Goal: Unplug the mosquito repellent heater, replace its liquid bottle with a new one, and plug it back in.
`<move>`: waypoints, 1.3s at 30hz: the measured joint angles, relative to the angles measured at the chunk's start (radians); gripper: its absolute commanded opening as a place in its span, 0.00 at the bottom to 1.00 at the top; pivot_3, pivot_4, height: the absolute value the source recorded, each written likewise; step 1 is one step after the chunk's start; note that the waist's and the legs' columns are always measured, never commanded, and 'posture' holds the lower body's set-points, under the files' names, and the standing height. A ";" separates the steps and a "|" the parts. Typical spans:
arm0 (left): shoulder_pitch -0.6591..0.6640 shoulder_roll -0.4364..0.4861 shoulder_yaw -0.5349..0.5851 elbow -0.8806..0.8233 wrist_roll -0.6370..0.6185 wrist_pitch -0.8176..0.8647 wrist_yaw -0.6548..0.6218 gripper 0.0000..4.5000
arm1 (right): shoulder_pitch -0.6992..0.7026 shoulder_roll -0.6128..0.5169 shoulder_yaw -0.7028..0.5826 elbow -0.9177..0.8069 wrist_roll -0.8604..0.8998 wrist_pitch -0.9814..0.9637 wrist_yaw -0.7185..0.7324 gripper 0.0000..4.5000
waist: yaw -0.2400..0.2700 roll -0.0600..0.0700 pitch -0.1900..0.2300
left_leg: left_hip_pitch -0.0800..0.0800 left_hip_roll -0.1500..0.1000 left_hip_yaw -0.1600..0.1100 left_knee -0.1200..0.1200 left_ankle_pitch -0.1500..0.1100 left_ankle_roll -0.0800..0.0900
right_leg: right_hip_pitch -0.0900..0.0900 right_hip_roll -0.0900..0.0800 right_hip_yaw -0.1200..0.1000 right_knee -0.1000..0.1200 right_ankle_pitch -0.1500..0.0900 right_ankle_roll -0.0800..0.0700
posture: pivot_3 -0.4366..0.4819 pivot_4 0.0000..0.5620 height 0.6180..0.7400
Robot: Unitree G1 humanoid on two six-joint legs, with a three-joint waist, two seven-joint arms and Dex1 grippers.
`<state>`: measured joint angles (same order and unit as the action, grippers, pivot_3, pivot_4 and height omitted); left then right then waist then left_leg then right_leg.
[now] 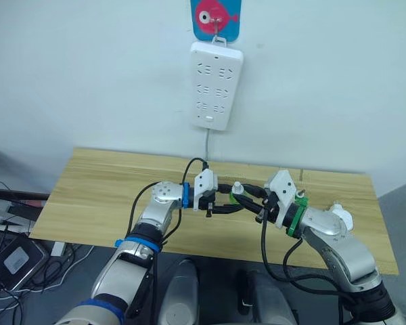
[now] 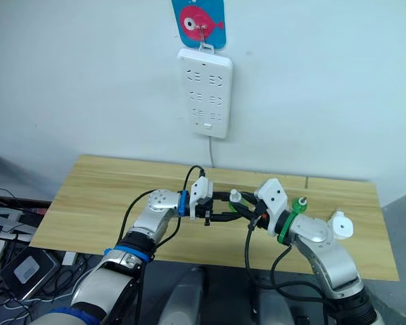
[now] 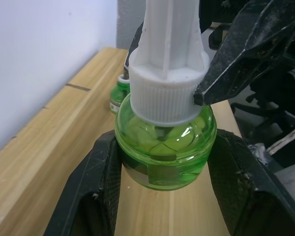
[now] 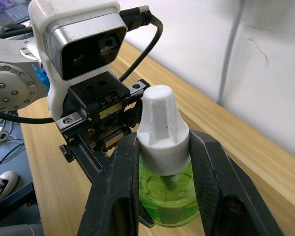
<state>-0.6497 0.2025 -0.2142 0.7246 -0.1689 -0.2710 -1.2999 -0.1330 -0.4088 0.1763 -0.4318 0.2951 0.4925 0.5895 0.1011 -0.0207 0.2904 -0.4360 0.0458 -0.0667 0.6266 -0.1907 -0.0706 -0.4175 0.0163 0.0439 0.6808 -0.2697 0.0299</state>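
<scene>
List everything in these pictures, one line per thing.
Green liquid bottle with white ribbed plastic cap: one, held above the table between both grippers.
Second green bottle: one, standing on the table beyond the right arm.
Small white rounded plastic heater: one, on the table by the right forearm.
Light wooden table: one, against the wall.
Long white multi-socket power strip: one, hanging on the wall.
Blue card with pink fish: one, above the strip.
Tangled dark cables: several, on the floor to the left.
Left gripper: jaws around the bottle's body.
Right gripper: jaws around its cap.
</scene>
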 measured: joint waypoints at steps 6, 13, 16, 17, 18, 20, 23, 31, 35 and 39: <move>0.000 -0.012 -0.007 -0.008 0.001 0.000 -0.032 0.48 | 0.007 -0.061 -0.001 -0.033 0.004 -0.001 0.034 0.24 | -0.029 0.000 0.000 | 0.000 0.000 -0.001 0.002 0.000 0.000 | 0.002 0.000 0.000 0.000 0.000 0.002 | 0.65 0.41 1.00; 0.010 0.060 -0.064 -0.088 -0.015 -0.075 -0.250 0.48 | -0.197 -0.228 0.059 0.119 0.102 -0.050 0.476 0.24 | -0.062 0.000 0.000 | 0.005 0.000 -0.002 0.001 0.001 0.001 | 0.006 0.000 -0.001 0.001 0.000 0.001 | 0.72 0.39 1.00; 0.008 0.096 -0.085 -0.082 -0.026 -0.121 -0.287 0.48 | -0.319 -0.200 0.133 0.289 0.070 -0.152 0.642 0.24 | -0.065 0.000 0.000 | 0.005 0.000 -0.005 0.001 0.001 0.002 | 0.007 0.001 -0.004 0.001 0.000 0.001 | 0.76 0.40 1.00; 0.006 0.104 -0.085 -0.074 -0.028 -0.134 -0.288 0.48 | -0.345 -0.185 0.148 0.329 0.060 -0.179 0.670 0.24 | -0.064 0.000 0.000 | 0.005 0.000 -0.005 0.001 0.001 0.002 | 0.007 0.000 -0.004 0.001 0.000 0.001 | 0.78 0.39 1.00; 0.004 0.109 -0.082 -0.063 -0.029 -0.145 -0.289 0.48 | -0.372 -0.170 0.160 0.367 0.047 -0.200 0.691 0.31 | -0.061 0.000 0.000 | 0.005 0.000 -0.005 0.001 0.001 0.002 | 0.007 0.000 -0.004 0.001 0.001 0.000 | 0.79 0.39 1.00; -0.002 0.109 -0.068 -0.047 -0.028 -0.160 -0.276 0.48 | -0.401 -0.160 0.160 0.408 0.039 -0.221 0.709 0.45 | -0.047 0.000 0.000 | 0.004 -0.001 -0.005 0.001 0.001 0.002 | 0.006 0.000 -0.004 0.001 0.003 -0.003 | 0.81 0.39 1.00; 0.005 0.098 -0.059 -0.052 -0.016 -0.170 -0.214 0.48 | -0.376 -0.179 0.108 0.388 0.042 -0.232 0.696 0.69 | -0.016 0.000 0.000 | 0.003 -0.002 -0.006 0.001 0.001 0.002 | 0.007 -0.001 -0.005 0.000 0.003 -0.003 | 0.82 0.38 1.00; 0.164 0.139 0.005 -0.184 0.008 -0.071 0.022 0.48 | -0.090 -0.194 -0.046 0.173 0.031 -0.163 0.424 0.93 | 0.032 0.001 -0.001 | 0.004 0.000 -0.006 0.001 0.002 0.001 | 0.006 0.000 -0.004 0.002 0.003 -0.004 | 0.85 0.38 1.00; 0.213 0.126 0.005 -0.257 0.014 -0.012 0.096 0.48 | -0.038 -0.112 -0.043 0.056 0.006 -0.097 0.255 0.93 | 0.037 0.001 -0.001 | 0.004 -0.001 -0.006 0.002 0.004 -0.002 | 0.007 0.000 -0.003 0.001 0.002 0.000 | 0.85 0.39 1.00; 0.214 0.107 0.001 -0.298 0.015 0.044 0.133 0.48 | -0.032 -0.032 -0.005 0.022 -0.033 -0.063 0.129 0.93 | 0.040 0.002 -0.002 | 0.004 -0.001 -0.005 0.002 0.006 -0.004 | 0.007 0.000 -0.003 0.001 0.004 0.002 | 0.83 0.39 1.00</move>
<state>-0.4353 0.3099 -0.2132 0.4264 -0.1543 -0.2268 -1.1671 -0.1649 -0.4409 0.1708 -0.4095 0.2620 0.4290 0.7182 0.1415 -0.0191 0.2888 -0.4321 0.0449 -0.0721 0.6284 -0.1850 -0.0748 -0.4107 0.0160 0.0412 0.6814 -0.2661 0.0315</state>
